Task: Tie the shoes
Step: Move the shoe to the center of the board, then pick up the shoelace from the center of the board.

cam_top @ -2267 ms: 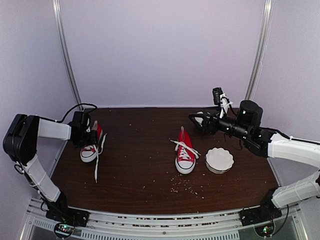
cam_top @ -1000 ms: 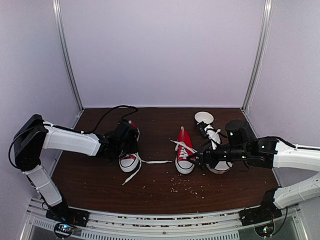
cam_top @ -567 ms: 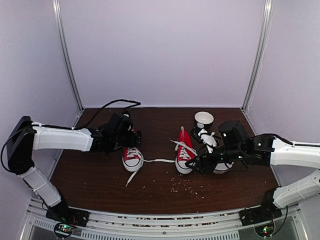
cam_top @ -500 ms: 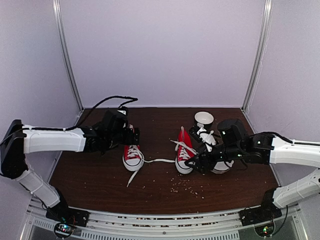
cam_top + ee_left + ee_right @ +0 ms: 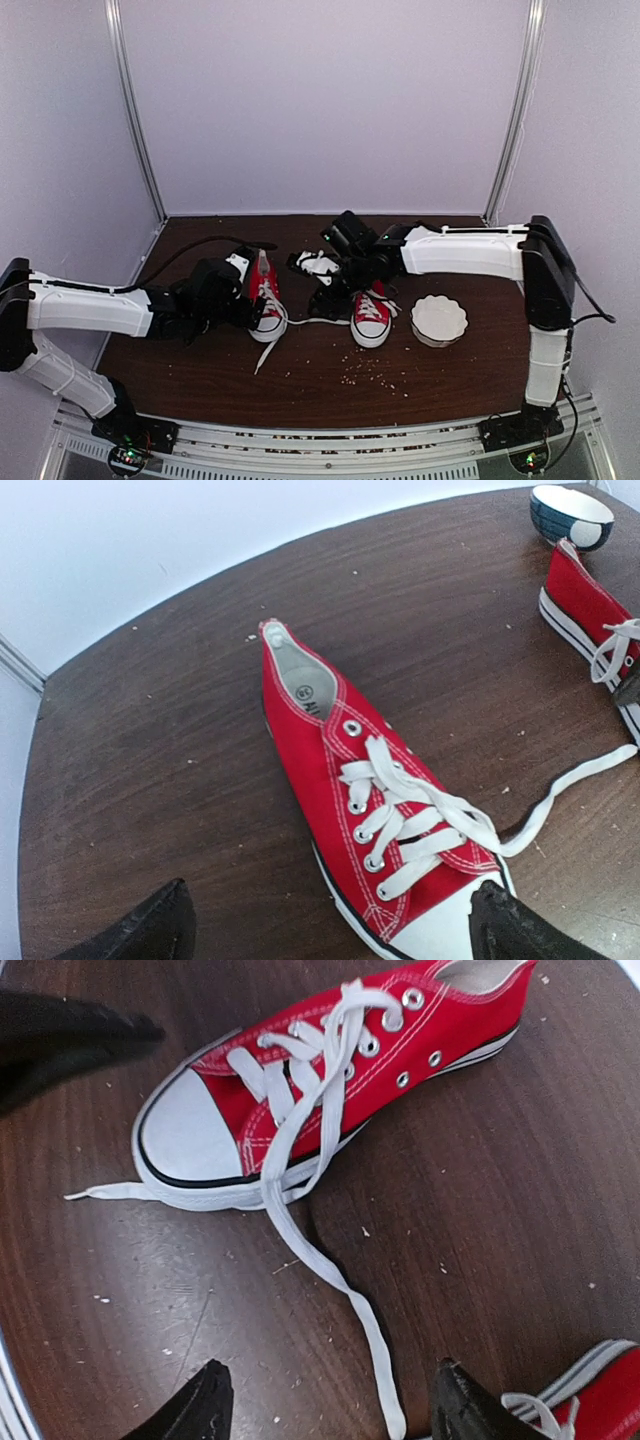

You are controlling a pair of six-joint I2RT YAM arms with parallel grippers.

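From above, two red canvas shoes stand side by side near the middle of the brown worktop [image 5: 200, 370], white toe caps toward the arm bases: the left sneaker [image 5: 266, 305] and the right sneaker [image 5: 372, 318]. A loose white lace [image 5: 312, 322] lies between them, and a white scalloped dish [image 5: 438, 318] sits just right of the right sneaker. The left arm [image 5: 90, 305] reaches in low beside the left sneaker; the right arm [image 5: 460, 250] stretches across above the right sneaker's heel. In the left wrist view, the left fingers [image 5: 150, 935] are spread wide and empty, one on either side of the left sneaker's toe; a blue-and-white cup [image 5: 570, 502] stands far off. In the right wrist view, the right fingers [image 5: 205, 1405] are apart, gripping nothing, with the lace lying on the worktop between them.
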